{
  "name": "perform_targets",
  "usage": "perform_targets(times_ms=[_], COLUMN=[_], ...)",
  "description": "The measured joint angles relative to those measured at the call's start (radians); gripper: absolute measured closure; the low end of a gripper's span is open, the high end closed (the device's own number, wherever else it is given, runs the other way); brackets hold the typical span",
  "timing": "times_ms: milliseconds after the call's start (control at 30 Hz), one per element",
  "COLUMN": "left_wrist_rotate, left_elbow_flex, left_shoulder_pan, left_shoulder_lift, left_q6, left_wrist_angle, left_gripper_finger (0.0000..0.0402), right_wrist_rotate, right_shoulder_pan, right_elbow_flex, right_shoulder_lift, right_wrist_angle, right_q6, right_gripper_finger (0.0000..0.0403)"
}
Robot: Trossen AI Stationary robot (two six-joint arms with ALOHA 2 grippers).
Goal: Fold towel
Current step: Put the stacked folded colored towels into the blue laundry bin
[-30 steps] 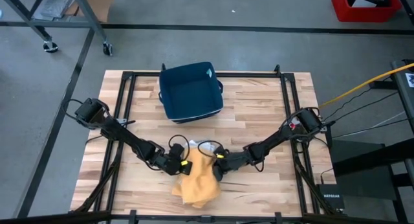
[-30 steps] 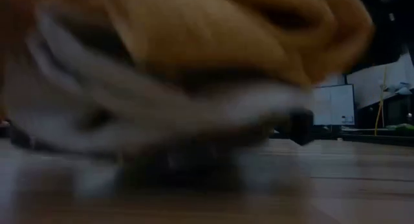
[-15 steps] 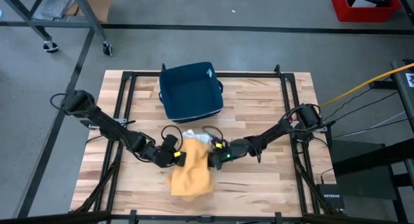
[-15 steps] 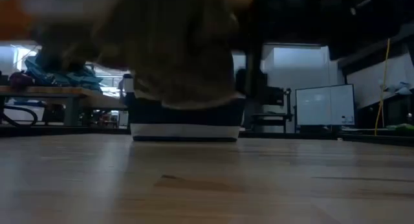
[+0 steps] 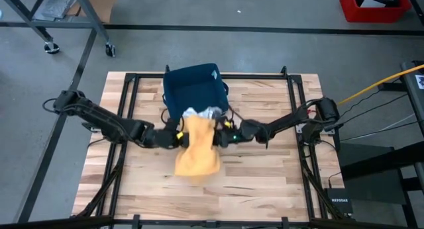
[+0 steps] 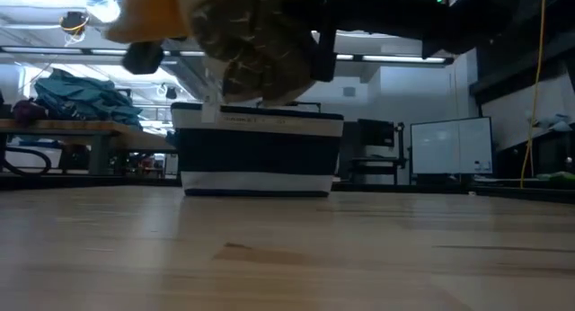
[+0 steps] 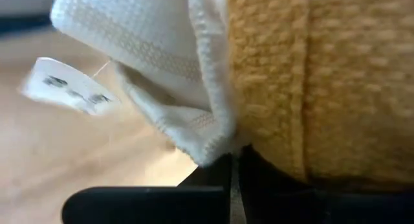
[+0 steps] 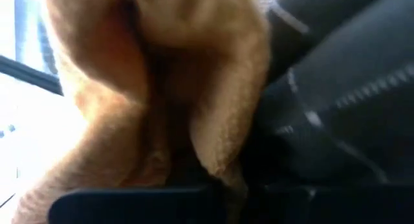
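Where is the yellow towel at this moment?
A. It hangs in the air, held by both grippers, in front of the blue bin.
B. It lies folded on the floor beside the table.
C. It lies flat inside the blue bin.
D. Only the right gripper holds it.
A: the left gripper and the right gripper each pinch an upper edge of the towel, and the low view shows it clear of the table, in front of the blue bin.

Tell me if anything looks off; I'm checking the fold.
The orange towel hangs bunched between the left gripper and right gripper, its top edge overlapping the dark blue bin instead of lying flat.
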Motion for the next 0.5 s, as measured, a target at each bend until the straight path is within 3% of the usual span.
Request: perform_targets(times_ms=[333,500], left_wrist_rotate=[-0.002,0.001], left_elbow_flex=[0.002,0.004], left_shoulder_pan=[0.226,0.346], left_shoulder_lift=[-0.086,-0.095], left_q6=[0.117,0.154], left_wrist_angle=[0.010,0.013], left_gripper_finger=[0.0401,0.0401], right_wrist_rotate=[-0.044,-0.075], right_shoulder_pan=[-0.196,-0.289], right_elbow_flex=[0.046,0.173], right_shoulder_lift=[-0.050,-0.050], right_wrist_angle=[-0.014,-0.203], right_q6=[0.005,-0.011], right_gripper_finger=[0.0385,0.0385])
